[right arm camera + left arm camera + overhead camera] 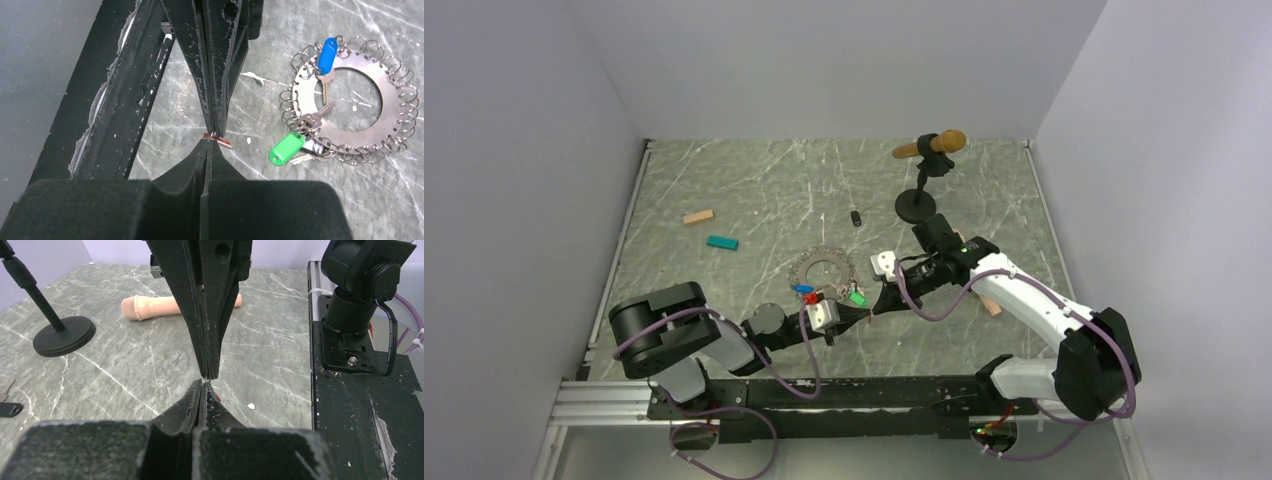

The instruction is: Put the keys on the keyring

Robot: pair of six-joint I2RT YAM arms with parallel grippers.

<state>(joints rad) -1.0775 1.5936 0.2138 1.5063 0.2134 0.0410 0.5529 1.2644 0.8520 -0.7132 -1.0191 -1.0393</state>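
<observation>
Both arms meet tip to tip over the middle of the surface (754, 190), near side. Left pincer (865, 314) is pressed together, no gap showing. Right pincer (881, 304) is also pressed together, fingers flush in its own wrist view. A thin red sliver (218, 140) sits right at the point where the two sets of tips touch. It is too small to say what it is, and I cannot tell which pincer actually pinches it.

Keyring (387, 67) lies flat on the surface just left of the tips and a bit farther: a grey metal ring plate with small wire loops all round the rim. Blue-tagged key (327, 54) is at its near-left rim, blade lying over the plate. Green-tagged key (286, 148) is at the near-right rim, closest to the tips, beside a few silver keys. I cannot tell if either is threaded on a loop.

Microphone stand (915, 207) stands upright far right of centre, carrying a tan microphone (942, 142). Pink microphone (150, 306) lies on the surface at right, mostly under the right arm in the top view. Teal block (721, 242) and tan block (698, 216) are far left, near each other and well apart from the keyring. Small black object (856, 218) lies between the keyring and the stand.
</observation>
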